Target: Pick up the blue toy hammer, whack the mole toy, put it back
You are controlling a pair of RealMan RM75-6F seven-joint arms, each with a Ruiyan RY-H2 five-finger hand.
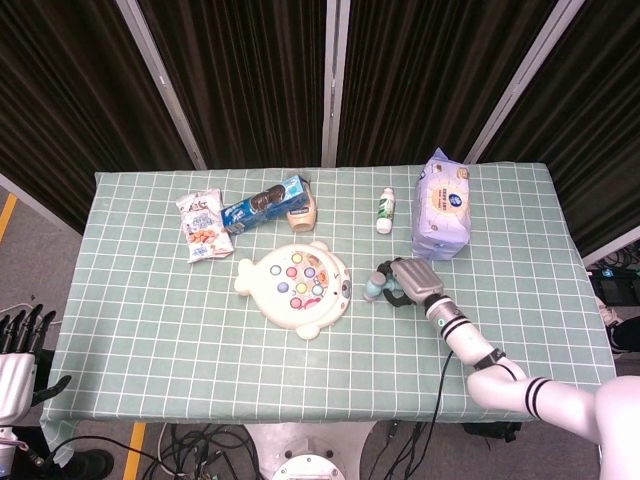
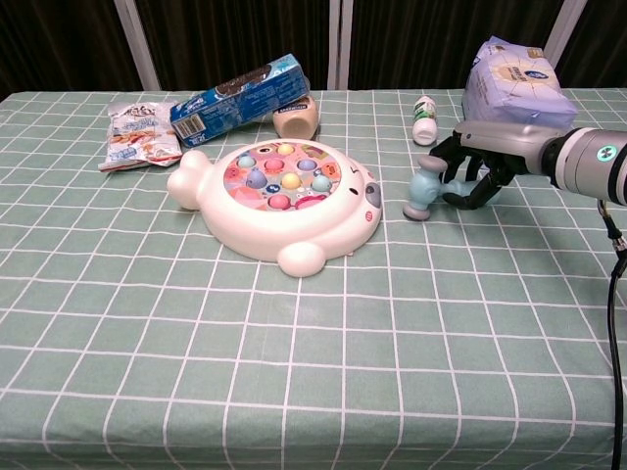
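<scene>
The white whale-shaped mole toy (image 1: 296, 287) (image 2: 279, 201) with coloured pegs lies mid-table. Just right of it, my right hand (image 1: 406, 282) (image 2: 470, 174) curls its fingers around the handle of the blue toy hammer (image 1: 372, 288) (image 2: 423, 195). The hammer's head sits low at the tablecloth, a short gap from the toy's right edge. My left hand (image 1: 18, 352) hangs off the table's front left corner, holding nothing, fingers apart; the chest view does not show it.
Along the back stand a snack bag (image 1: 203, 226), a blue biscuit box (image 1: 264, 203), a beige cup on its side (image 1: 301, 214), a small white bottle (image 1: 385, 211) and a purple-white pack (image 1: 444, 205) just behind my right hand.
</scene>
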